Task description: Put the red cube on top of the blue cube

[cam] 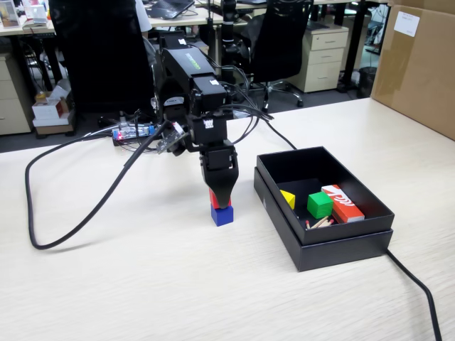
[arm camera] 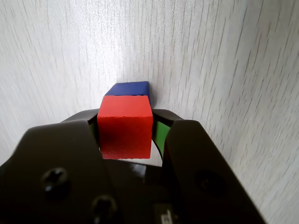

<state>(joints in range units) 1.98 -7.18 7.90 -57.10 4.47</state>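
Squarely between the two black fingers (arm camera: 187, 154) of the gripper (arm camera: 125, 135) sits the red cube (arm camera: 125, 130), pinched on its left and right faces in the wrist view, with the blue cube (arm camera: 129, 88) directly beneath it and showing only a strip of its top face at the far edge. From the fixed view the red cube (cam: 214, 199) appears to rest on or just above the blue cube (cam: 222, 215), on the table (cam: 142, 284) beside the black box (cam: 323, 213). Risk now lies in the release: the offset looks slight, but jaws dragging on opening could tip the stack.
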